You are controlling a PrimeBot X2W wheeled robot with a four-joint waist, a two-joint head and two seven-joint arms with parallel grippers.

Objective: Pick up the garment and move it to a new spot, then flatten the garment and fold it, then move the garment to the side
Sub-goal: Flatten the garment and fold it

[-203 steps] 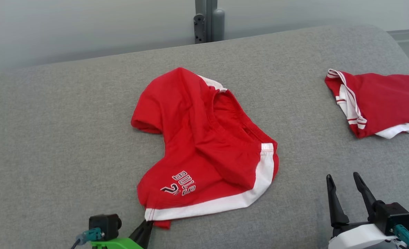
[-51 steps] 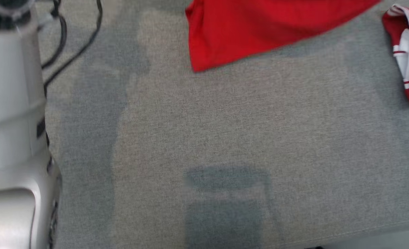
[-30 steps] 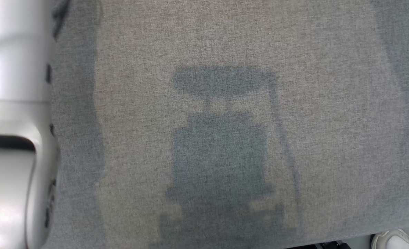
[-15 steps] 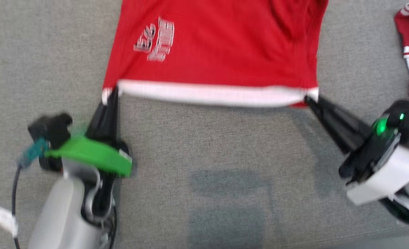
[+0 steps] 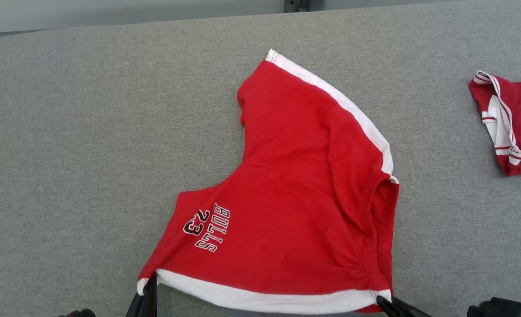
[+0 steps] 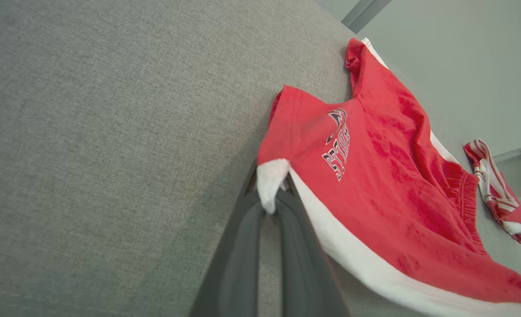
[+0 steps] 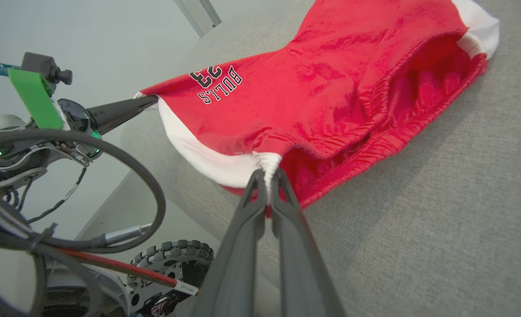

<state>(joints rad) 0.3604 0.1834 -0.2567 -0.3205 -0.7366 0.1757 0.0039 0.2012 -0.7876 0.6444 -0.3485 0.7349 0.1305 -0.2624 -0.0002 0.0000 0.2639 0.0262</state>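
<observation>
**Item 1: red cotton shorts (image 5: 295, 198) with white trim bands and a black-and-white "BULLS 23" print (image 5: 207, 226).**
- Location: middle of the grey fabric-covered tabletop (image 5: 88, 132), spread mostly flat.
- One leg reaches toward the tabletop's far edge. The other leg's white side stripe (image 5: 264, 299) runs along the tabletop's near edge.
- The print sits toward the tabletop's left, just above that stripe.
- The gathered elastic waistband (image 5: 381, 229) faces the tabletop's right side and gapes slightly, showing the red inside.

**Item 2: left jaws.**
- Two long dark fingers (image 5: 148, 299) rise from the tabletop's near edge.
- They are pressed together, pinching the left end of the white stripe. In the left wrist view a tuft of white cloth bunches between the tips (image 6: 269, 198).

**Item 3: right jaws.**
- The dark fingers (image 5: 397, 308) are at the tabletop's near edge.
- They are pressed together on the right end of the same stripe, where band and waistband meet. The right wrist view shows a puckered white fold nipped between the tips (image 7: 267, 169).
- The stripe hangs in a shallow curve between the two holds.

**Item 4: second red garment with white and striped trim (image 5: 511, 123).**
- It lies folded at the tabletop's right side.
- The frame edge cuts it off, so its kind is uncertain; it is possibly a matching jersey.

**Item 5: robot parts, seen in the right wrist view.**
- A green tag (image 7: 33, 97) is on the left wrist.
- Looped black cables (image 7: 110, 149) are also in view.
- A treaded wheel (image 7: 176, 255) sits below the tabletop's near edge.
</observation>
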